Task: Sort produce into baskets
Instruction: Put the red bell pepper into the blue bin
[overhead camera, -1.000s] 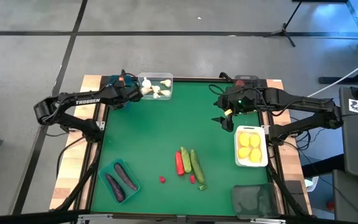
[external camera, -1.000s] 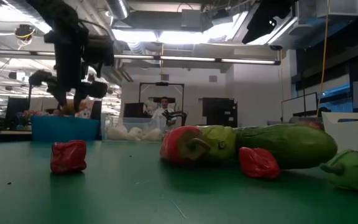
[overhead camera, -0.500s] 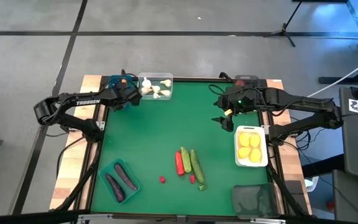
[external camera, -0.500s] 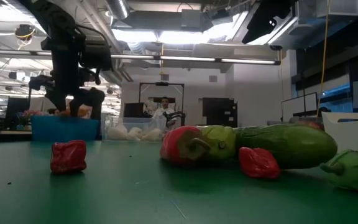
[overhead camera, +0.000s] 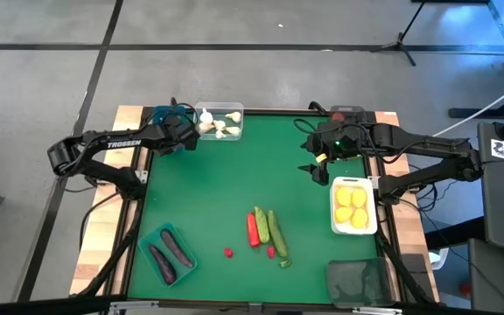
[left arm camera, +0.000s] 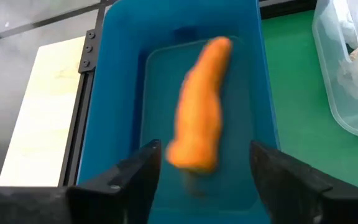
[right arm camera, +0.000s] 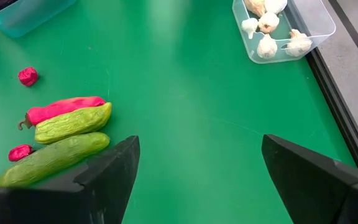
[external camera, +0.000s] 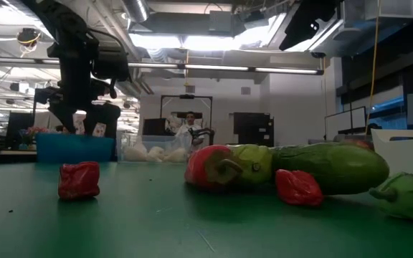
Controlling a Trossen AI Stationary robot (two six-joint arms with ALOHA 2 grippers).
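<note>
My left gripper (left arm camera: pixel 201 163) hangs open over the blue basket (left arm camera: pixel 123 43) at the table's far left corner (overhead camera: pixel 161 113). The orange carrot (left arm camera: pixel 199 112) shows blurred inside that basket, in the gap between my fingers and touching neither of them. In the low view the left gripper (external camera: pixel 88 129) stands just above the blue basket's rim (external camera: pixel 74 148). My right gripper (overhead camera: pixel 313 166) waits open, high over the table's far right, with nothing between its fingers (right arm camera: pixel 197 162). Cucumbers (overhead camera: pixel 274 229), a red pepper (overhead camera: pixel 253 229) and small red berries (overhead camera: pixel 228 252) lie on the green mat.
Next to the blue basket stands a clear basket (overhead camera: pixel 220 122) of garlic. A white basket (overhead camera: pixel 354 206) of lemons sits at the right edge. Eggplants lie in the teal basket (overhead camera: pixel 166 252) at the near left. A dark basket (overhead camera: pixel 357 282) is at the near right.
My left gripper has rolled about its own axis over the blue basket, then opened and let go of the carrot, which has dropped into the basket. My right arm has kept still.
</note>
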